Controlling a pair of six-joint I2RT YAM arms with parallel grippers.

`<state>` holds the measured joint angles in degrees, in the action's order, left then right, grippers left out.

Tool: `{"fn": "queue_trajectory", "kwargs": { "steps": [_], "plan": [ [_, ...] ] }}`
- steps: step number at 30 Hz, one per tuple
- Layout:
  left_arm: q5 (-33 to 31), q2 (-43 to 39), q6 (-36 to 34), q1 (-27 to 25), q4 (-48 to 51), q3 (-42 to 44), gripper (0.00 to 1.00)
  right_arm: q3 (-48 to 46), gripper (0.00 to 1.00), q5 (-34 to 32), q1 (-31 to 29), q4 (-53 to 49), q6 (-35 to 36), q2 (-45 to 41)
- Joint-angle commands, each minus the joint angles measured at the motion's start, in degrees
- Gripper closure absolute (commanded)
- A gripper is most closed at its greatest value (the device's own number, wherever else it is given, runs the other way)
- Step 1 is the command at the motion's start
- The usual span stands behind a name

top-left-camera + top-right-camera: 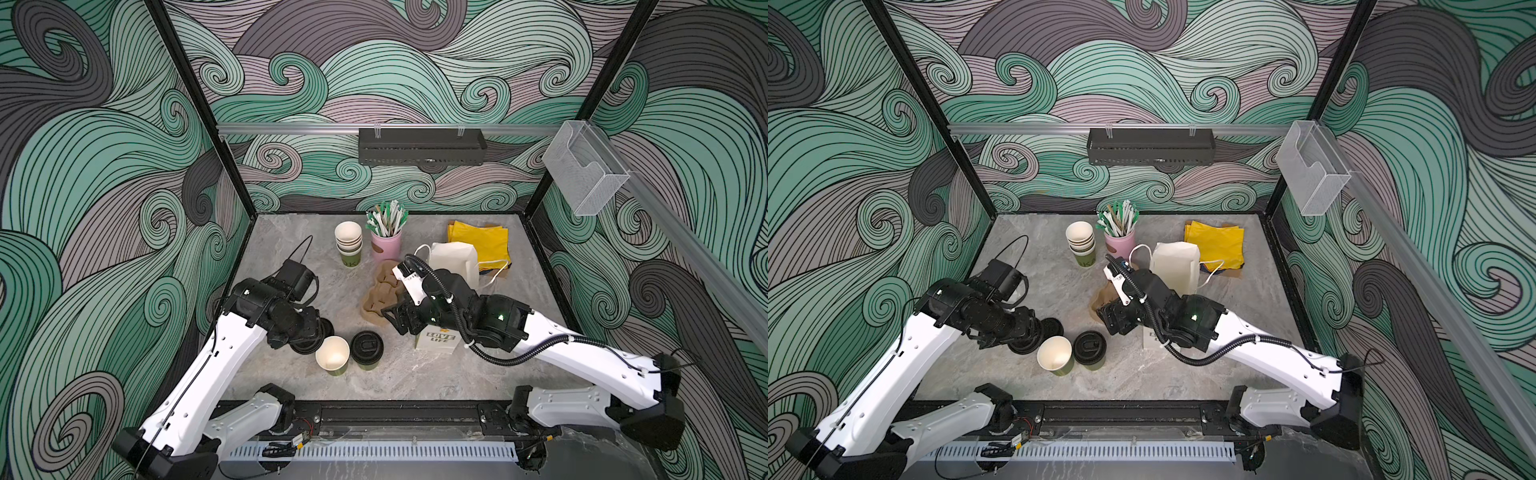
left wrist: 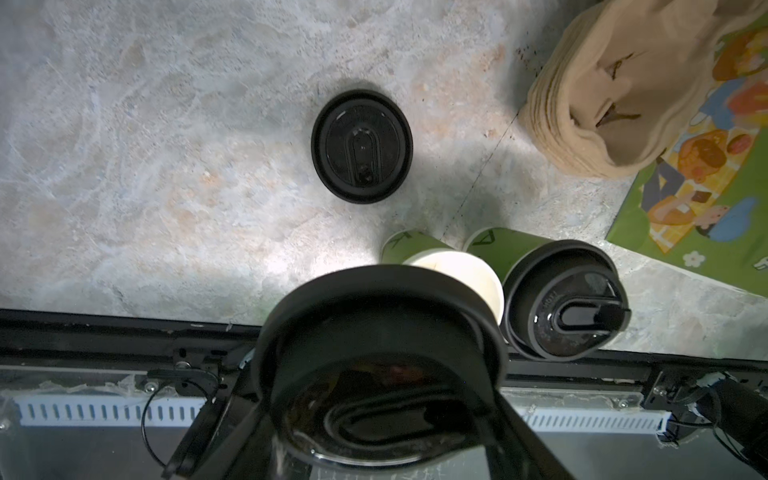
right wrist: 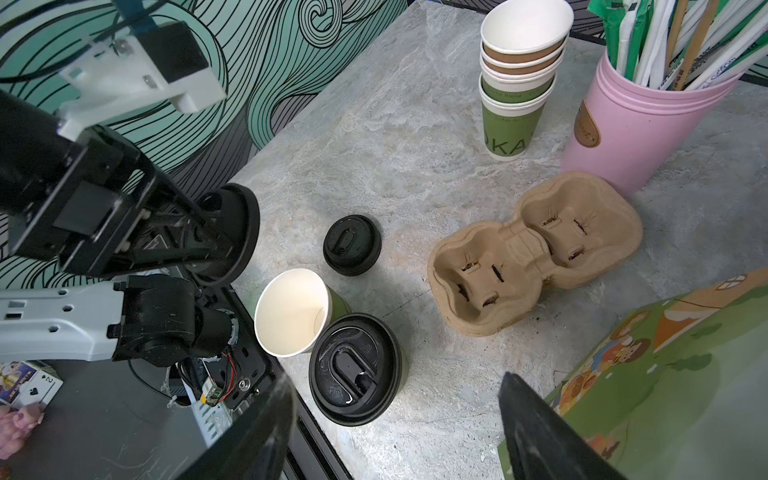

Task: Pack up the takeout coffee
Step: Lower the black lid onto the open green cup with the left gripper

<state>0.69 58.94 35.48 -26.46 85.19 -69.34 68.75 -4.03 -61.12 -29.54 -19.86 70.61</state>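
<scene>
**Lid in the left gripper, one cup uncovered**

The two green cups stand upright and side by side near the desk's point(image 1: 286, 257) front edge, left of its middle. They look to be touching. The open cup point(image 1: 332, 354) shows its cream inside, and the lidded cup point(image 1: 366, 348) on its right wears a black sip lid. A loose lid point(image 3: 352, 245) lies flat on the desk just behind the open cup.

The left gripper point(image 2: 378, 386) is clamped on a second black lid, the held lid point(image 3: 239, 237). It is tilted on edge just left of the open cup's rim; whether lid and rim touch cannot be told.

The right gripper point(image 1: 392, 320) hangs over the middle of the desk with its jaws apart and nothing between them. It is beside the stack of pulp carriers point(image 3: 536, 253) and above a printed bag point(image 3: 665, 374).

Near the back edge stand a stack of spare cups point(image 1: 349, 245) and a pink cup of straws point(image 1: 386, 246).
</scene>
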Motion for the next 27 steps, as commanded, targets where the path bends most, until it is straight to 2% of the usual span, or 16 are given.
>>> {"fn": "queue_trajectory", "kwargs": {
  "steps": [1, 5, 9, 15, 27],
  "plan": [
    [-0.6, 0.3, 5.9, -5.1, 4.3, -0.9, 0.33, 1.5, 0.22, 0.6, 0.5, -0.7, 0.9, 1.4],
    [-1.3, 2.2, 8.5, -10.7, 3.6, -0.1, 0.33, 1.4, 0.21, 0.4, 0.6, -0.5, 0.8, 1.2],
    [-0.6, 4.8, 8.4, -13.0, 0.0, 0.2, 0.33, 1.3, 0.21, 0.3, 0.6, -0.5, 0.5, 0.9],
    [0.7, 9.3, 5.4, -13.9, -2.8, 1.6, 0.33, 0.5, 0.22, -0.2, 0.6, -0.8, -0.1, -0.5],
    [4.0, 12.5, 2.6, -13.9, -6.9, 4.6, 0.33, 0.4, 0.22, 0.0, 0.6, -0.9, -0.4, -1.0]
  ]
}}
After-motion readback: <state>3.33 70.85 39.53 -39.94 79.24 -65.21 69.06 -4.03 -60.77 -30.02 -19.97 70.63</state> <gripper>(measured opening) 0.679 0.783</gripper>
